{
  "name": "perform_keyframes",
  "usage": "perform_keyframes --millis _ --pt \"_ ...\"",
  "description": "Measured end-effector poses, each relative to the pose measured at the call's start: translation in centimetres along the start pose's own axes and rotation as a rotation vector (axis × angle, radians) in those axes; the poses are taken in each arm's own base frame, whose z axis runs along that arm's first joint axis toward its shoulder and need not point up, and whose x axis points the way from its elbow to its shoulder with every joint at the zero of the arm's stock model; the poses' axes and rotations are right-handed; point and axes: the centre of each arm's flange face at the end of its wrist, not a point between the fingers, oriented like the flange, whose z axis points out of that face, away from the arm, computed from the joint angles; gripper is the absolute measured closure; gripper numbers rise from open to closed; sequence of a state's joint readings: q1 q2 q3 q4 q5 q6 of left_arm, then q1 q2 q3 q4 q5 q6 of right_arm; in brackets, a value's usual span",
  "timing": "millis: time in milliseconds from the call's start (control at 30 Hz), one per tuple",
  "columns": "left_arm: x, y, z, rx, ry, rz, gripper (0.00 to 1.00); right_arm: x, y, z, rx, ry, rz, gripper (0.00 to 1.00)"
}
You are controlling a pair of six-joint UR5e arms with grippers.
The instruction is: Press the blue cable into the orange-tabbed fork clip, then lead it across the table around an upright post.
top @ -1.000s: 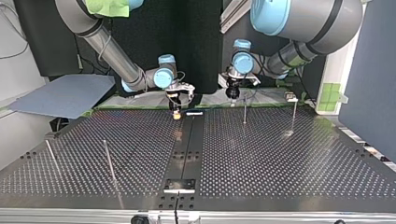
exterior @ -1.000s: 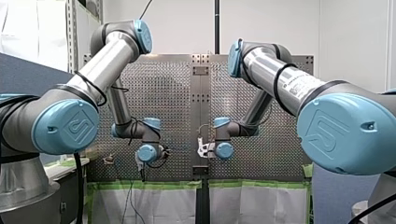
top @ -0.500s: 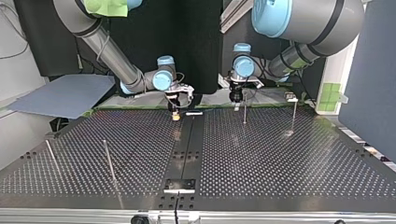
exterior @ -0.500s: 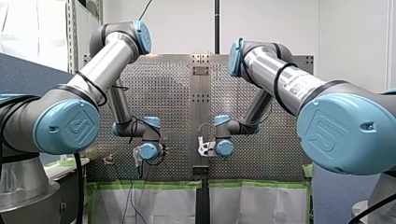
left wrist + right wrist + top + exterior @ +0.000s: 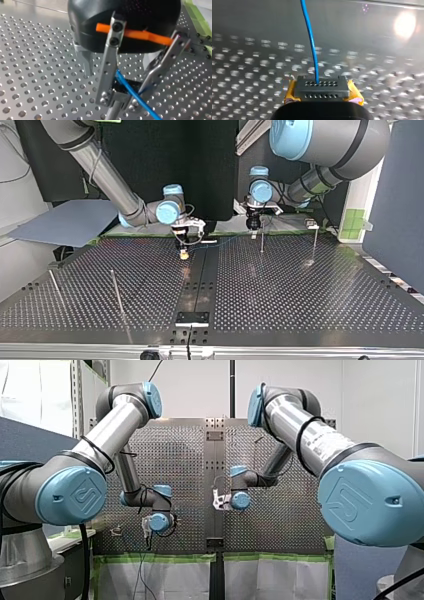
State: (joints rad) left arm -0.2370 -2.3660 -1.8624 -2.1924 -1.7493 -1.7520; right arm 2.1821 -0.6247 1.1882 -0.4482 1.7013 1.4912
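Blue cable (image 5: pixel 311 42) leaves my right gripper (image 5: pixel 184 253), its yellow pads (image 5: pixel 289 93) pinching the black block at its end. The cable runs toward two o'clock to the fork clip at my left gripper (image 5: pixel 122 98), which is open beside a post (image 5: pixel 262 239). Best to keep tension gentle and travel low.

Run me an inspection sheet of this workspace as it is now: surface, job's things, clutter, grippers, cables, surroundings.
Surface: perforated table, metal, with a seam down the middle.
Job's things: blue cable strung between both grippers; four upright posts, one close by my left gripper; the orange-tabbed fork clip by my left gripper, the cable between its prongs.
Clutter: nothing seen.
Grippers: left gripper, fingers apart behind the fork clip; right gripper, yellow pads shut on a black block at the cable's end.
Cables: black hose loop round my right arm.
Surroundings: grey sheet off the table at the top view's left; green tape along the table's edge.
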Motion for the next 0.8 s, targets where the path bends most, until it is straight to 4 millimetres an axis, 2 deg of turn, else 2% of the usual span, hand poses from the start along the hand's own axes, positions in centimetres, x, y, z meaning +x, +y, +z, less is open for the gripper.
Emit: perform_keyframes --millis 500,667,800 --pt "0.0 -0.2 0.0 0.005 -0.001 0.008 0.00 9.7 1.1 -1.2 -0.009 0.091 0.017 1.00" --pt "0.0 -0.2 -0.1 0.006 -0.001 0.008 0.00 11.5 1.3 -1.5 -0.010 0.115 0.019 1.00" --pt "0.0 -0.2 -0.1 0.006 -0.001 0.008 0.00 13.7 1.4 -1.9 -0.008 0.144 0.021 1.00"
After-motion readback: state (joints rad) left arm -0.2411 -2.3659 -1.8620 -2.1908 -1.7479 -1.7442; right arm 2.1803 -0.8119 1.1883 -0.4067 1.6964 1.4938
